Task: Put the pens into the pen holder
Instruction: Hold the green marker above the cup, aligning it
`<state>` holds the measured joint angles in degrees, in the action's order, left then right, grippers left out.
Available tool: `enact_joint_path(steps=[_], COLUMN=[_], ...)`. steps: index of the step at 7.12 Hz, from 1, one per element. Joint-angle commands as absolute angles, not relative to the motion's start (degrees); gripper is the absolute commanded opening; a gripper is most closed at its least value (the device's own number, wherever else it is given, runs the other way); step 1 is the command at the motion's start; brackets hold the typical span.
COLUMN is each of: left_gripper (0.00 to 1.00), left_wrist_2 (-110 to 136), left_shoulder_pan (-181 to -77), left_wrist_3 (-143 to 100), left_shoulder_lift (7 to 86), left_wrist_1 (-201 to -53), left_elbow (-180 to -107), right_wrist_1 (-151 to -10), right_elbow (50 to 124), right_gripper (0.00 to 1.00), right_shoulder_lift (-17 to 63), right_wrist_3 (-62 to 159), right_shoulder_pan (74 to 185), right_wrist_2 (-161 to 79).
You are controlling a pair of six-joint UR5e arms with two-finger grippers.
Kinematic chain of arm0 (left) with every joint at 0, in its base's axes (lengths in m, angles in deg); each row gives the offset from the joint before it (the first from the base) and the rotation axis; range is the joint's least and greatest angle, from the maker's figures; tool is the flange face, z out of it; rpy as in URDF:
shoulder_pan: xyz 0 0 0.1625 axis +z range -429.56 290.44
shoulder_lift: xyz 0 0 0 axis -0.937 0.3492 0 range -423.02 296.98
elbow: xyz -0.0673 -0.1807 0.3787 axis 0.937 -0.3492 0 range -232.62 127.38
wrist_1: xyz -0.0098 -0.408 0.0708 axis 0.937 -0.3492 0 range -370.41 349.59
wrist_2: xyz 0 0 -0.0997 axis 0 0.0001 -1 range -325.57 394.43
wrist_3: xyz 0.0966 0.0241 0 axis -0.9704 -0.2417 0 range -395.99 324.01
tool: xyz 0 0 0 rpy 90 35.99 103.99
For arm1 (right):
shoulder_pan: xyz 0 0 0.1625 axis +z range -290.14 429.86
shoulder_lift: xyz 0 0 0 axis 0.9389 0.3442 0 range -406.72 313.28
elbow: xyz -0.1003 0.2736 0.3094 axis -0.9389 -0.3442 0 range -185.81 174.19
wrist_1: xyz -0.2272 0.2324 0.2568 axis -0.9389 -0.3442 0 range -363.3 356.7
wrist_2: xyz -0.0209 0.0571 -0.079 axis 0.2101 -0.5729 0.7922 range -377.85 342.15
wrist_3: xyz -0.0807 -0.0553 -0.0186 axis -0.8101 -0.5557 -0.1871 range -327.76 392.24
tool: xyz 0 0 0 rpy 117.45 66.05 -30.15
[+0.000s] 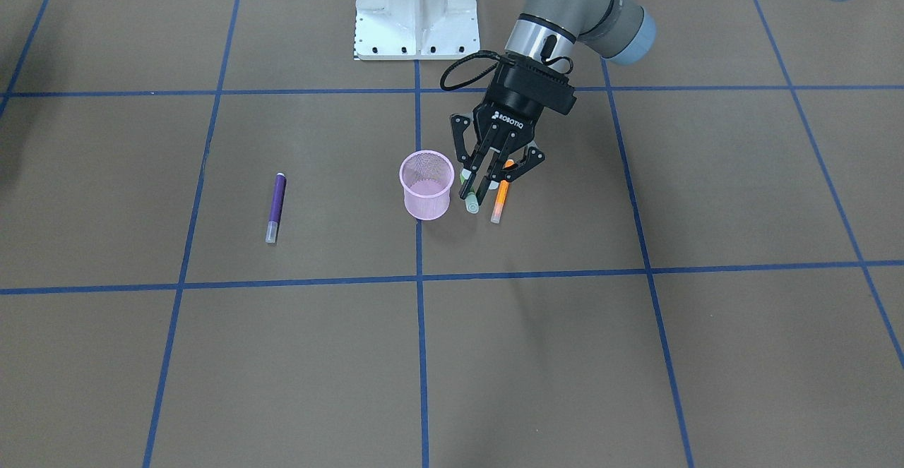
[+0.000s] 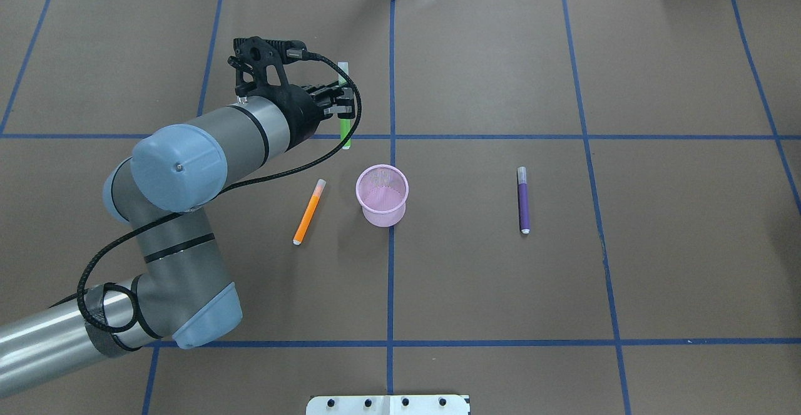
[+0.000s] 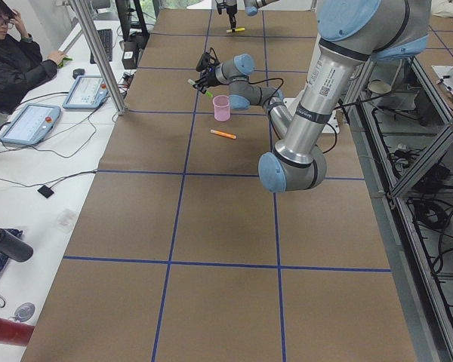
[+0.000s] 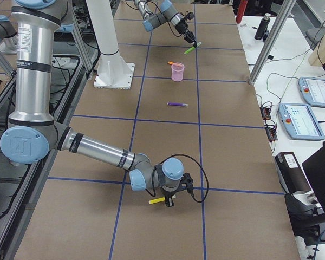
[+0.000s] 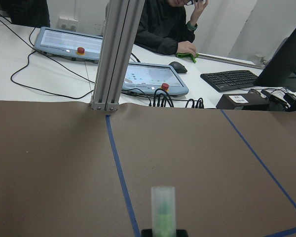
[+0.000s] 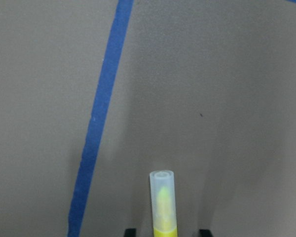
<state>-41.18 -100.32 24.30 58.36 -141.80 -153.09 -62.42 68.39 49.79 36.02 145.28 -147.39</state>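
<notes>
The pink mesh pen holder (image 2: pixel 382 194) (image 1: pixel 426 184) stands upright near the table's middle. My left gripper (image 2: pixel 341 106) (image 1: pixel 487 187) is shut on the green pen (image 2: pixel 344 128) (image 5: pixel 163 210) and holds it off the table, just beyond and to the left of the cup. An orange pen (image 2: pixel 308 212) lies flat left of the cup, and a purple pen (image 2: pixel 524 199) lies to its right. In the right wrist view my right gripper (image 6: pixel 164 232) is open low over the table far from the cup. The yellow pen (image 6: pixel 163 205) (image 4: pixel 157 201) lies between its fingers with a gap on each side.
The white robot base plate (image 2: pixel 388 404) sits at the near table edge. A metal post (image 5: pixel 113 54) rises at the far edge. Behind it are desks with control tablets (image 5: pixel 148 76) and a seated person (image 3: pixel 15 60). Blue tape lines cross the brown surface.
</notes>
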Motion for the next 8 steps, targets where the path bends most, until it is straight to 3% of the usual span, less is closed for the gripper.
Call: enact_joint_path(steps=[1, 6, 7, 8], left_gripper=[0.0, 0.0, 0.0, 0.0], left_wrist_2=[-41.16, -41.16, -41.16, -41.16], left_shoulder_pan=[-100.32, -100.32, -100.32, -100.41], left_wrist_3=[24.39, 24.04, 24.04, 24.04], left_shoulder_lift=[58.36, 58.36, 58.36, 58.27], left_wrist_1=[-141.8, -141.81, -141.89, -141.89], left_elbow=[-153.16, -153.34, -153.34, -153.25], right_wrist_1=[-62.54, -62.45, -62.45, -62.28], right_elbow=[68.37, 67.85, 67.84, 67.93], right_gripper=[0.43, 0.42, 0.29, 0.08], right_shoulder_lift=[49.79, 49.7, 49.7, 49.53], right_wrist_3=[36.02, 36.02, 36.02, 35.94], right_shoulder_pan=[145.27, 145.27, 145.27, 145.1], right_wrist_2=[-147.32, -147.41, -147.4, -147.4])
